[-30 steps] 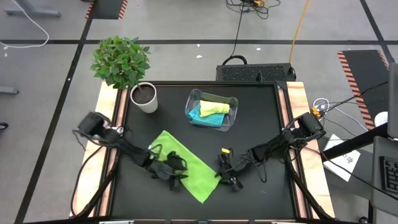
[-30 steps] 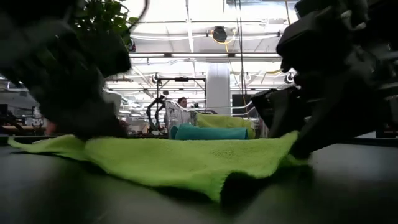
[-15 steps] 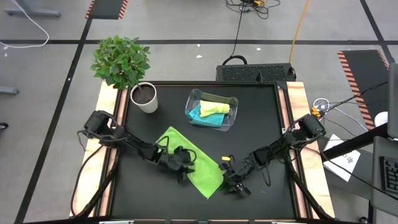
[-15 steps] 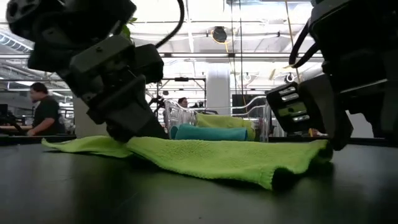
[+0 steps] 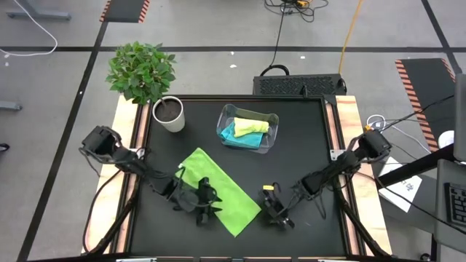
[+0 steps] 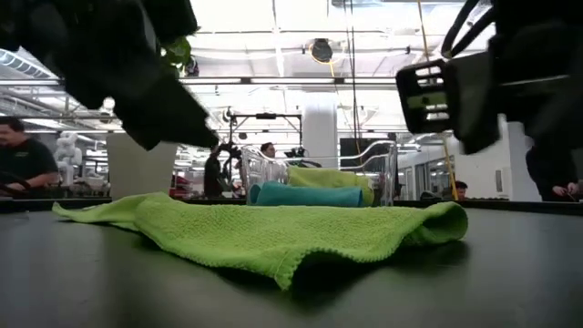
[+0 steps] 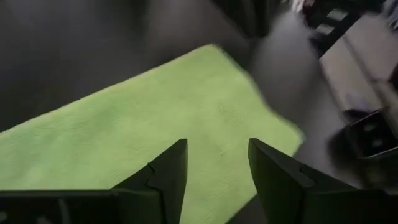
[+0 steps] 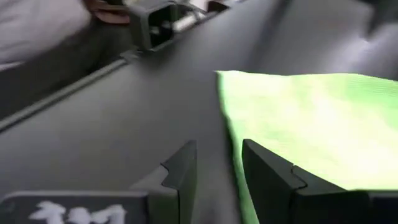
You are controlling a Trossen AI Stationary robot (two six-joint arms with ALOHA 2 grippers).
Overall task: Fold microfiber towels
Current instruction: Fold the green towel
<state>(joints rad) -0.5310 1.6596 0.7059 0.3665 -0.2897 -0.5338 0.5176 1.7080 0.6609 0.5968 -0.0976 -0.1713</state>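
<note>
Bright green towel (image 5: 217, 191) flat on the black tabletop (image 5: 306, 153), a pincer at either edge.

The left pincer (image 7: 214, 165) hangs spread over the towel's left part, gripping nothing; the right pincer (image 8: 217, 168) hovers spread just off its right edge. Only the low view shows both lifted clear of the cloth. Beyond them, the high view shows the clear bin (image 5: 271, 139) holding the turquoise towel (image 5: 234, 133) and pale yellow-green towel (image 5: 252, 126), and farther left the potted plant (image 5: 143, 73).

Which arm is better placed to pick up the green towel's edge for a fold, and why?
Probably left: the left gripper hangs open directly over the green towel, while the right gripper is beside it, over bare table.
</note>
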